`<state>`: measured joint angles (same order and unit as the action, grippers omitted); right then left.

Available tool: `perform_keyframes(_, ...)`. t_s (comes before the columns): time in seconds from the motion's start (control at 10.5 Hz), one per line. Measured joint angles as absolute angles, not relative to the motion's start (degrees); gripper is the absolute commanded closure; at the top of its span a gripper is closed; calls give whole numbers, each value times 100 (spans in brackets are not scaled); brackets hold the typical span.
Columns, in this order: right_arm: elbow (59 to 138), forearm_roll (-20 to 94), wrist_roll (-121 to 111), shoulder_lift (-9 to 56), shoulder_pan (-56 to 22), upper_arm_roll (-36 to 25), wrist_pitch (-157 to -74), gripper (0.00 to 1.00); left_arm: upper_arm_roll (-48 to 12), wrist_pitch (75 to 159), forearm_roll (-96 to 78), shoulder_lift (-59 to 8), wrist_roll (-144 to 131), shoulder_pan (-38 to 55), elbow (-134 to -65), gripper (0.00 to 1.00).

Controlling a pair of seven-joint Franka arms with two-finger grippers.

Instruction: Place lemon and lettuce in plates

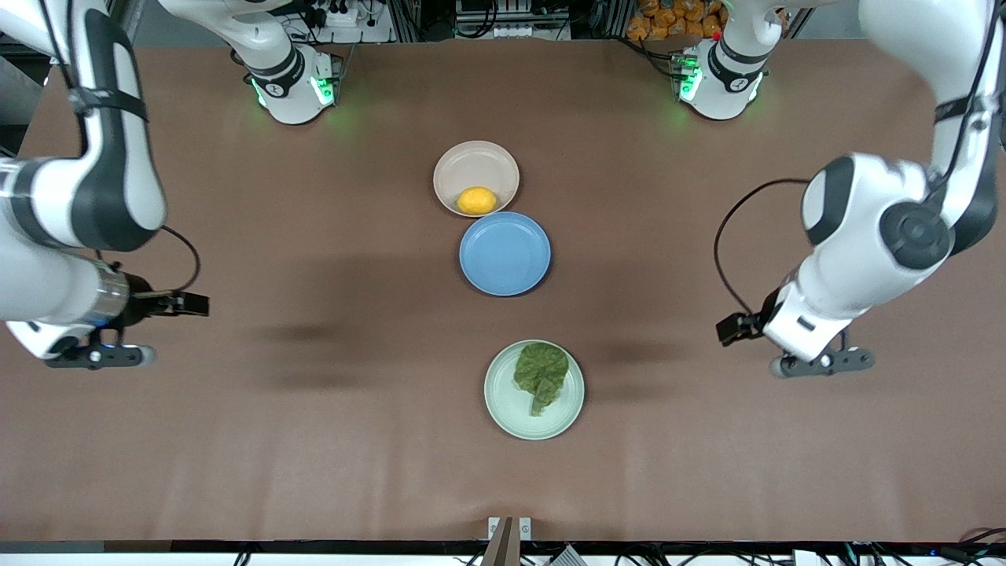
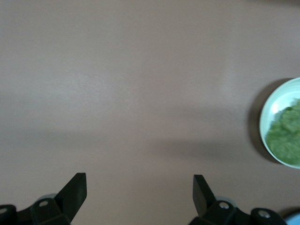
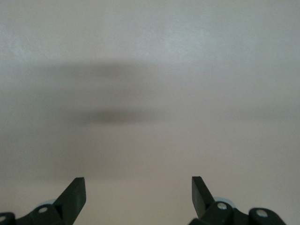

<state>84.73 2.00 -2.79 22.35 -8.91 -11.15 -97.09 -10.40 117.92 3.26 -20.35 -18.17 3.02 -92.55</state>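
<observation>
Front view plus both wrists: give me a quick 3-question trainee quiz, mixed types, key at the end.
1. True or false: the lemon lies in the blue plate.
2. Which plate holds the lettuce? A) beige plate B) blue plate C) mint plate
3. Fill in: the left gripper and right gripper both have their fingers ____ and hold nothing.

Key
1. False. It lies in the beige plate, the plate farthest from the front camera.
2. C. The mint plate is the one nearest the front camera.
3. Open. Each is over bare table toward its own arm's end.
</observation>
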Motion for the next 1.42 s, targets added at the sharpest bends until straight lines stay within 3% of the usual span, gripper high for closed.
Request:
perform_keyframes(0.38,8290,196,-305,1635,-696,-1139,-9079,0,-1021,10937,325,-1076,-1477,344,-9450,0)
perform_keyframes(0.66,8286,195,-305,1142,-690,-1238,-8633,0,-566,10277,293,-457,-1181,789,-9470,0)
perform_keyframes(1.04,8290,194,-305,535,-682,-1247,-8134,0,-477,9738,102,-209,-903,808,-9444,0)
perform_keyframes(1.42,8304,194,-360,468,-634,-1255,-8130,0,-460,9384,100,-197,-734,778,-9179,0)
